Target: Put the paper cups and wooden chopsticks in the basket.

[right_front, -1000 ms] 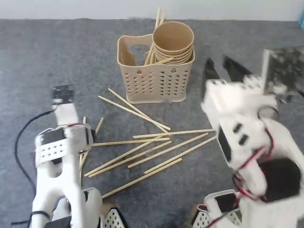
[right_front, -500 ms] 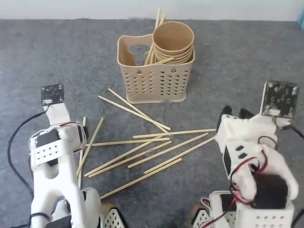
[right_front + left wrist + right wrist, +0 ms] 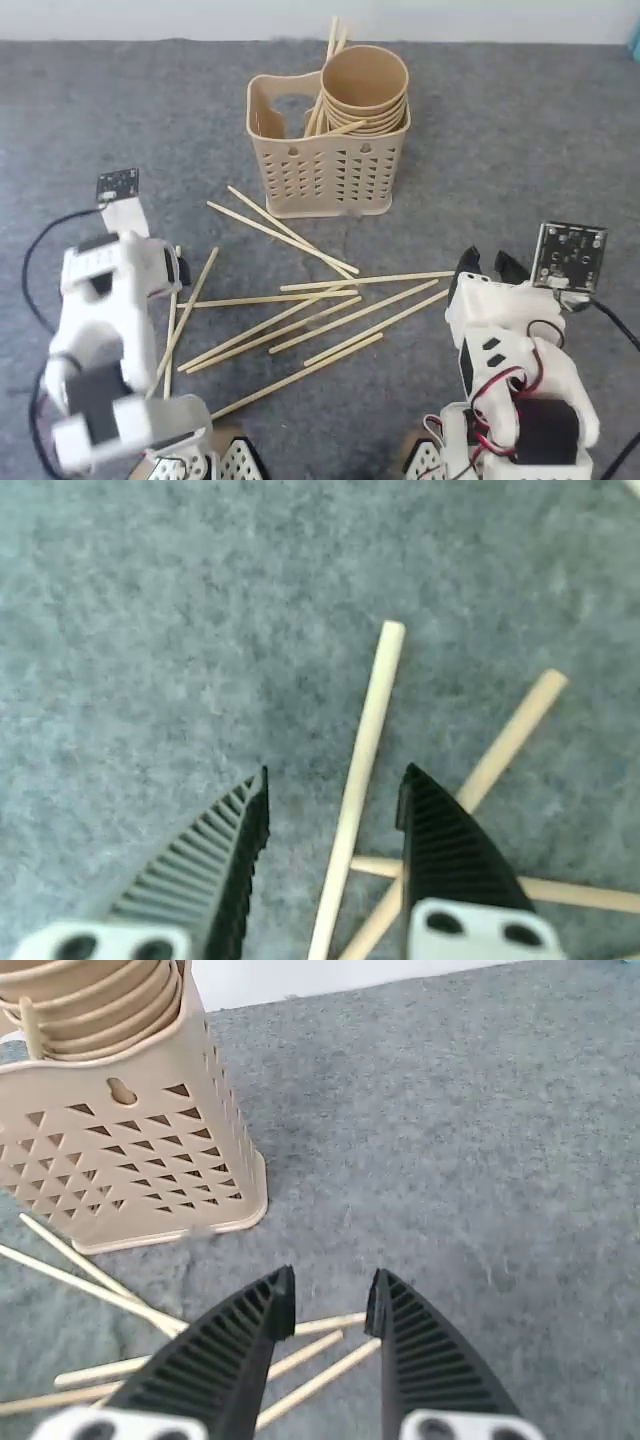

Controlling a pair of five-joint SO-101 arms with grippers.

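**Arms shifted near the table's front, chopsticks scattered on the carpet**

Since half a second ago, the left arm [image 3: 105, 300] is seen turned and swung a little, its lower part blurred by motion. The loose wooden chopsticks [image 3: 300, 320], the basket [image 3: 325, 175] and the stacked paper cups [image 3: 365, 85] are found where they were. The right arm [image 3: 515, 350] is drawn slightly lower and nearer the front edge than before.

The left gripper [image 3: 336, 772] is held well open over the grey carpet [image 3: 520, 120] with nothing gripped. One chopstick [image 3: 368, 730] is seen lying on the carpet between its jaws, and others are crossed beneath it. The cups are nested in the basket's right compartment, with several chopsticks [image 3: 330, 45] stood upright beside them. The right gripper [image 3: 333, 1274] is kept partly open and nothing is held in it. It is pointed toward the bare carpet to the right of the basket, just above the ends of the nearest loose chopsticks.

In the high view the left gripper's fingers are mostly covered by the arm itself, and the ends of two chopsticks are hidden beneath it. The number of cups cannot be counted. In the right wrist view the cups are cut off at the frame's edge.
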